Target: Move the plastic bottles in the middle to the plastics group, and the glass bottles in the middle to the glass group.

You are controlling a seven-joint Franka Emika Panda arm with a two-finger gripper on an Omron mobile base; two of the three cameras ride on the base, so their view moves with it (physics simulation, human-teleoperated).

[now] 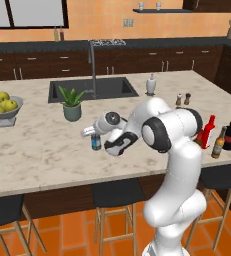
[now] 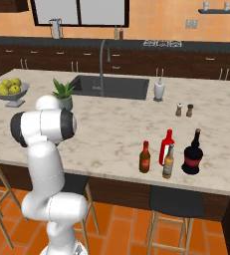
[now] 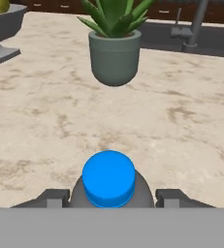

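- A white robot arm reaches low over a beige marble kitchen island (image 1: 37,150), its gripper (image 1: 94,134) down at a small water bottle (image 1: 96,142) standing upright near the middle of the island
- From the hand camera, the water bottle's blue cap (image 3: 108,178) sits centred between the two dark fingertips (image 3: 53,197), one on each side of the bottle's clear shoulders; the jaws stand partly open, closed in around the bottle and apparently gripping it
- A potted green succulent (image 1: 72,103) stands just beyond the water bottle, towards the far side, near the sink (image 1: 92,88) and its tall tap (image 1: 92,67)
- A grey bowl of yellow-green fruit (image 1: 2,106) rests at the far left of the island
- At the right end of the island stands a cluster of bottles: a tall dark bottle with a red label (image 2: 192,153), a bright red bottle (image 2: 167,146), and a slim amber bottle (image 2: 168,162) just in front of the red one
- Another slim amber-brown bottle with a red top (image 2: 145,157) stands just left of that cluster
- Small salt and pepper shakers (image 2: 184,109) and a white soap dispenser (image 2: 159,89) sit farther back on the island
- Dark stools (image 1: 114,192) line the near side of the island
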